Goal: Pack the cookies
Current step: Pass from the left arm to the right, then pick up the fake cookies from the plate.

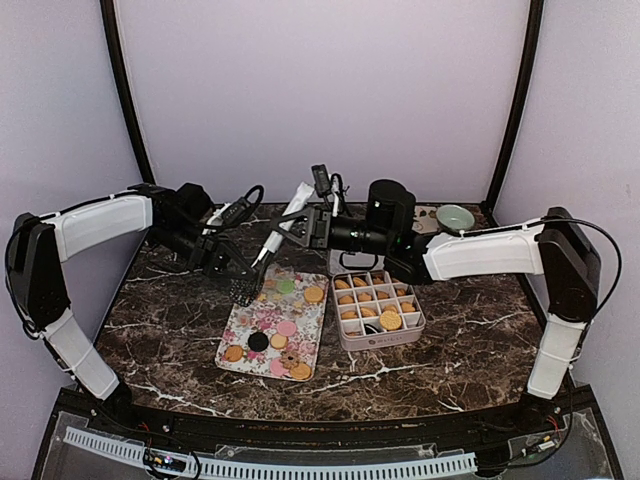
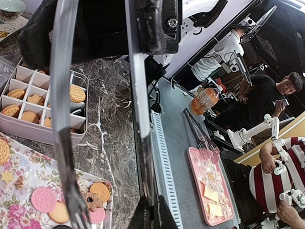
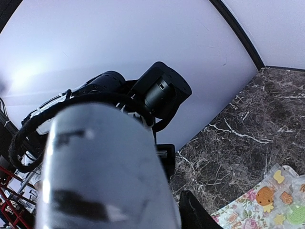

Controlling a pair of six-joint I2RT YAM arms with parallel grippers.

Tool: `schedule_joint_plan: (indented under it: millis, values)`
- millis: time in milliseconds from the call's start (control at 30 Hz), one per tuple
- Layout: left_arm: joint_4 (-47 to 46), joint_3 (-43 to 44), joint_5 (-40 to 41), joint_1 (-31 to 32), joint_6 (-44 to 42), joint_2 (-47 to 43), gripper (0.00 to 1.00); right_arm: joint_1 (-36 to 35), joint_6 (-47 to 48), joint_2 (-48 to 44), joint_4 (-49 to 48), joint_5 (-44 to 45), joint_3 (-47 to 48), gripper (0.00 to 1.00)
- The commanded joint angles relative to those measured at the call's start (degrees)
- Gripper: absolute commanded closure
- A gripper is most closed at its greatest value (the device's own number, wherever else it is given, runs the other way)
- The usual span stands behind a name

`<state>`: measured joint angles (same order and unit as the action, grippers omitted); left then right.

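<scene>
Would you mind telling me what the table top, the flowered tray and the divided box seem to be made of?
Table top: dark stone or a marble-look laminate, glossy, with white veins.
Tray: perhaps tin or melamine, smooth, with a printed flower pattern; the look leaves it open.
Box: likely plastic, pale lilac, matte, with thin moulded dividers.

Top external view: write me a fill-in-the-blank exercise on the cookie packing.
The loose cookies lie on a tray with a ___ pattern.
The divided box stands to the tray's ___.
The left hand holds metal tongs by the tray's far ___ corner.
The bowl at the far right is ___.
Missing: floral; right; left; green.
</scene>
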<state>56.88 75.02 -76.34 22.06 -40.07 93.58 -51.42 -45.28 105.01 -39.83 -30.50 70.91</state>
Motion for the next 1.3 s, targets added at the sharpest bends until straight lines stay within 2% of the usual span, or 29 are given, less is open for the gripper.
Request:
schedule_joint_plan:
  millis: [0,100,200,300,400,500,700,1100,1267]
  values:
    - [0.0,1.7,0.7,0.0,0.1,-1.8,0.92,-0.8,2.0,-2.0,-0.9,-1.3,-0.4,0.59]
    - [-3.5,0.5,5.5,0.0,4.1,-2.4,0.70,-0.9,6.3,-4.7,4.0,3.3,-2.1,0.62]
    - [-5.8,-0.4,10.6,-0.2,6.7,-2.7,0.55,-1.0,10.2,-7.0,8.4,7.8,-3.3,0.63]
    - [-6.2,-0.5,14.4,-1.1,8.5,-2.7,0.32,-1.4,13.5,-8.7,11.4,11.5,-3.9,0.63]
    - [-7.0,-0.9,18.8,-3.4,10.6,-2.7,0.15,-2.8,17.7,-9.5,15.3,15.6,-3.8,0.63]
    - [-7.9,-1.3,20.2,-8.4,12.9,-2.1,0.03,-5.2,23.4,-9.4,19.4,22.8,-3.4,0.63]
    - [-8.4,-2.9,21.4,-13.8,13.1,-3.2,0.01,-11.0,29.8,-6.6,22.4,32.6,-2.2,0.63]
    - [-8.5,-4.7,21.4,-14.0,12.9,-4.4,0.01,-15.2,34.4,-1.8,18.7,44.9,-0.7,0.63]
    - [-8.4,-5.1,21.2,-14.0,12.7,-4.6,0.01,-15.6,33.5,0.4,16.5,45.0,-0.5,0.61]
